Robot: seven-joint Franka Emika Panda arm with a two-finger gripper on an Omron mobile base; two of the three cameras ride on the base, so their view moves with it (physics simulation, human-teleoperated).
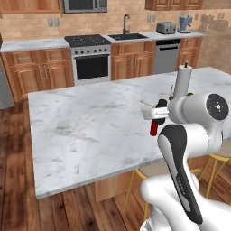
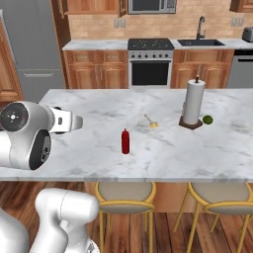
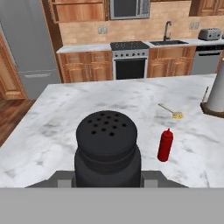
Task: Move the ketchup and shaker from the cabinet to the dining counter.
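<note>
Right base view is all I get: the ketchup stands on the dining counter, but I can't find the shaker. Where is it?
Observer: In the hand view, the shaker is gripped in the tool, upright, with its holed top toward the camera.
Operator: Is it over the dining counter?
Observer: Yes. The hand view shows the dining counter below and beyond it, with the ketchup standing ahead to its right.
Operator: Set down yet?
Observer: Probably not. In the left base view the tool sits higher in the picture than the ketchup's cap, though the shaker's base is hidden.
</note>
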